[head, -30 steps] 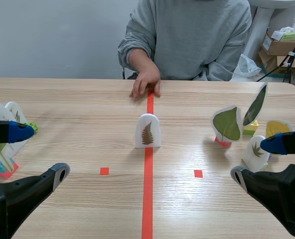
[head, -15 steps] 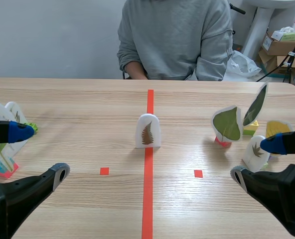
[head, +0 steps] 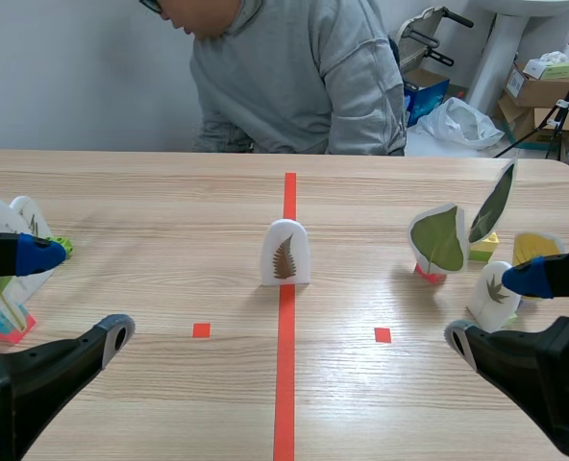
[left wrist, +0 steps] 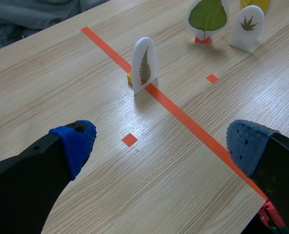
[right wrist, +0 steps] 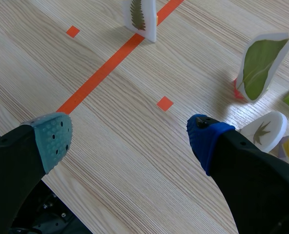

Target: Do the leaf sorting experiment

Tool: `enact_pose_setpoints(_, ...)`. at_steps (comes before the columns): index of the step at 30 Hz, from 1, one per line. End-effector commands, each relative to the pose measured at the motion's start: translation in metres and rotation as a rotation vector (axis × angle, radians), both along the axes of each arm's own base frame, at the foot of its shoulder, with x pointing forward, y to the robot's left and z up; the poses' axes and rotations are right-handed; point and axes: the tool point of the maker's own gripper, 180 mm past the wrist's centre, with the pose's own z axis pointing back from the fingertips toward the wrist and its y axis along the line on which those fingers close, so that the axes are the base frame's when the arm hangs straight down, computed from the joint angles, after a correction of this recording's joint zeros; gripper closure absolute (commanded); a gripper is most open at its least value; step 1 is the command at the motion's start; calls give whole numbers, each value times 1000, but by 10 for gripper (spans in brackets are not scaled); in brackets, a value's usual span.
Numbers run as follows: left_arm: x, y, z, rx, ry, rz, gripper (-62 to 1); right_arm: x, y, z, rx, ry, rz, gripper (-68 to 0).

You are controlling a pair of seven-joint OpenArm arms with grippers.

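Fern card [head: 285, 253] stands unsorted at mid-frame.
It is upright on the red tape line [head: 284, 384] of the counter [head: 169, 221], and neither arm touches it. The left jaws and right jaws both gape wide, empty, low in the bottom corners. At the right stand a broad green leaf card [head: 437, 239], a long dark leaf card [head: 494, 204], a yellow leaf card [head: 534, 248] and a small palmate card [head: 491, 293]. More cards [head: 1, 279] stand at the far left. Sorting looks partly done, with the fern card apparently left to place. A person [head: 294, 77] leans at upper middle.
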Motion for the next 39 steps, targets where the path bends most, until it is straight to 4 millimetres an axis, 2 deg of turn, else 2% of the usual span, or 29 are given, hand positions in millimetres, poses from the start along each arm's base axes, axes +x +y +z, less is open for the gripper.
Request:
enact_pose_setpoints(1,2,0,5,-21,-15,6,-572,4,0,6,9,-26,7,-481)
enact_pose_setpoints(7,6,1,6,-6,-24,7,-572,4,0,6,10,-26,7,-481)
enact_pose_setpoints(11,17,6,2,44,-35,6,-572,4,0,6,9,-26,7,-481)
enact_pose_setpoints(16,42,13,-25,84,-23,13,-572,4,0,6,9,-26,7,-481)
enact_pose_setpoints(21,70,9,-63,83,23,-12,-572,4,0,6,9,-26,7,-481)
enact_pose_setpoints(31,139,-22,-114,127,62,-81,-572,4,-1,5,-4,-24,7,-481)
enact_pose_setpoints(36,166,-49,-128,125,88,-97,-572,4,-2,4,-15,-24,7,-481)
enact_pose_setpoints(39,174,-69,-133,108,103,-116,-572,4,-2,4,-15,-24,7,-481)
